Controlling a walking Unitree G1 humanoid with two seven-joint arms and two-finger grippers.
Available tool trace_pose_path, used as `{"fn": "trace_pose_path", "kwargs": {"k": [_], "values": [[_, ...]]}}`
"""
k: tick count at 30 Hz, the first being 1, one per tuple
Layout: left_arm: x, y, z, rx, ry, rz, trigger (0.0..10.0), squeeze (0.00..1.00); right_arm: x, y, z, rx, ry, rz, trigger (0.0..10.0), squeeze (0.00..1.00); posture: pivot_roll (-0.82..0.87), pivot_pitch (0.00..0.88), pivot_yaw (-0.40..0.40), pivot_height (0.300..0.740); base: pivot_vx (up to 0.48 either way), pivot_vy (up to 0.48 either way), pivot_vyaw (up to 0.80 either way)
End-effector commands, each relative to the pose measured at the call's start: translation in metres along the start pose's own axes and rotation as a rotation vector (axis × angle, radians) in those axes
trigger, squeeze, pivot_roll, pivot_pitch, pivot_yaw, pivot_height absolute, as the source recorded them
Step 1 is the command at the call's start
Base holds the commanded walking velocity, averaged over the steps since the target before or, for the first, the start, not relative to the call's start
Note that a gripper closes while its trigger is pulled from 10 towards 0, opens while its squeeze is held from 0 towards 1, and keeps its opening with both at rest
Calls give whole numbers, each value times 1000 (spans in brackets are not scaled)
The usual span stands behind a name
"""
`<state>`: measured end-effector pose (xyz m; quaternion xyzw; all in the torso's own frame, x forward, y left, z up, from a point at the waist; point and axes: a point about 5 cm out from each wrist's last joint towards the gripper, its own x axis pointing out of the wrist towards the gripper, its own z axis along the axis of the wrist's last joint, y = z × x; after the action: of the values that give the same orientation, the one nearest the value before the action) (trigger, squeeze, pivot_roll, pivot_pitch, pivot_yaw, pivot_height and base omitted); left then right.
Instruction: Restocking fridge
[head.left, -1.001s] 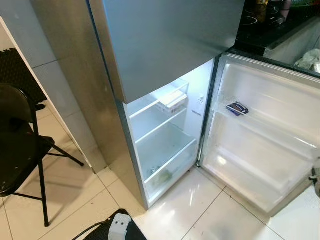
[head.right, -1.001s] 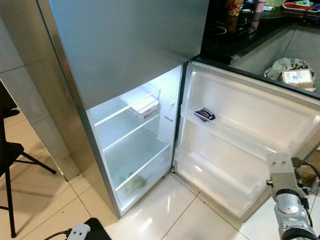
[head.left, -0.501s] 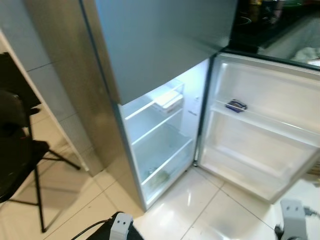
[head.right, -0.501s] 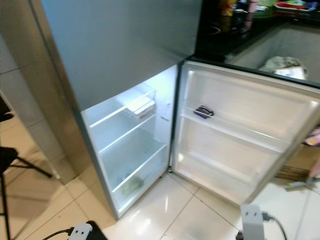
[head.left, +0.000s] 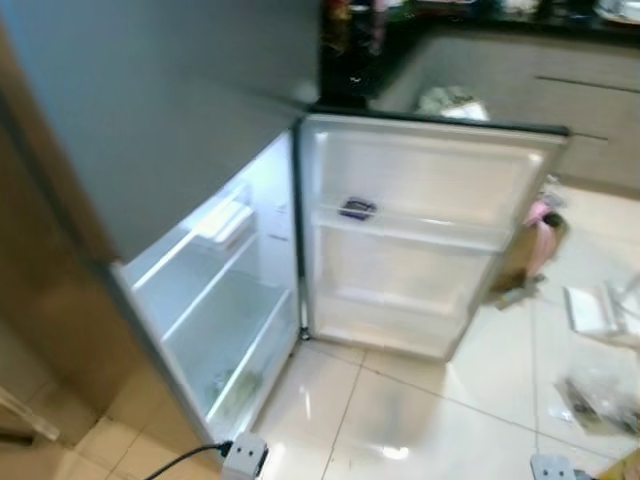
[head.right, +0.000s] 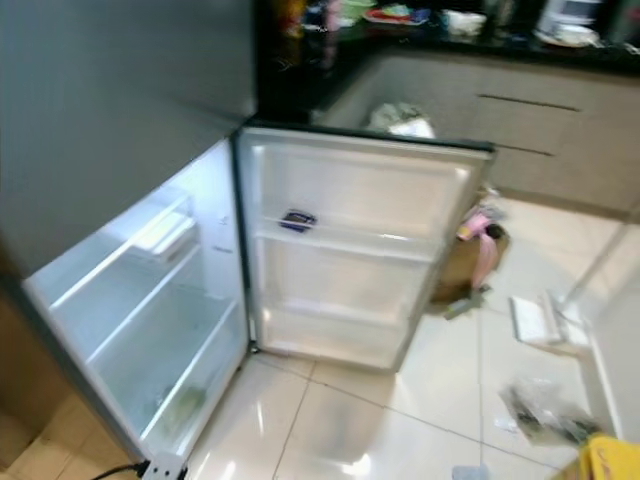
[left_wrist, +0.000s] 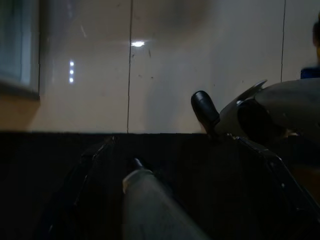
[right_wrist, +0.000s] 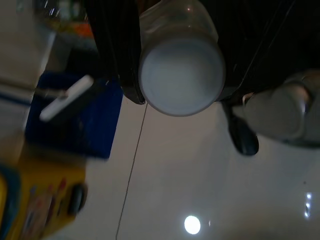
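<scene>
1 bottle is the item in hand: clear plastic walls, round pale end facing the wrist camera, contents milky or whitish. No label can be read.

Right gripper: its 2 black fingers are pressed onto opposite sides of the bottle, pinching it near the round end. It hangs low over glossy floor tiles, with a blue box and a yellow packet below it.

Left gripper: hangs idle in shade over the tiles. Cannot tell how it is set.

Handling, as a judgement:
- Probably light to moderate in weight. If it is full of liquid, the load may shift when tilted.
- Smooth plastic, likely slippery. The walls may give a little under a hard squeeze, so firm pressure but no crushing.
- Best hold is across the straight body, which is where the fingers sit. Keep it level on the way in.

Fridge: lower door swung wide open, interior lit.
- 1 small dark packet on the upper door shelf.
- 1 white box on the upper inside shelf.
- Something green in the bottom drawer, blurred.

Most shelves look bare. The door shelf beside the dark packet seems the easiest spot for a bottle.

Clutter lies on the floor beyond the door, including a pink object.
</scene>
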<state>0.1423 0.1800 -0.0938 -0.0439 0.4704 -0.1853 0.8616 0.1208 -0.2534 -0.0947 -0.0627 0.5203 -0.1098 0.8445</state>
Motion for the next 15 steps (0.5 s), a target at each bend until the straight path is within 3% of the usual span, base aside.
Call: {"fn": "trace_pose_path", "kwargs": {"k": [1,15], "values": [[0,-3,-5,-5,19,-2,10000,0,1,-3,7,-12,-21,-8,10000,0,21,0,-7,738,0,0,-781],[0,-1,-6,0,39,24,10000,0,1,3,8,-34,-26,13,10000,0,20,0,-5,738,0,0,-779]]}}
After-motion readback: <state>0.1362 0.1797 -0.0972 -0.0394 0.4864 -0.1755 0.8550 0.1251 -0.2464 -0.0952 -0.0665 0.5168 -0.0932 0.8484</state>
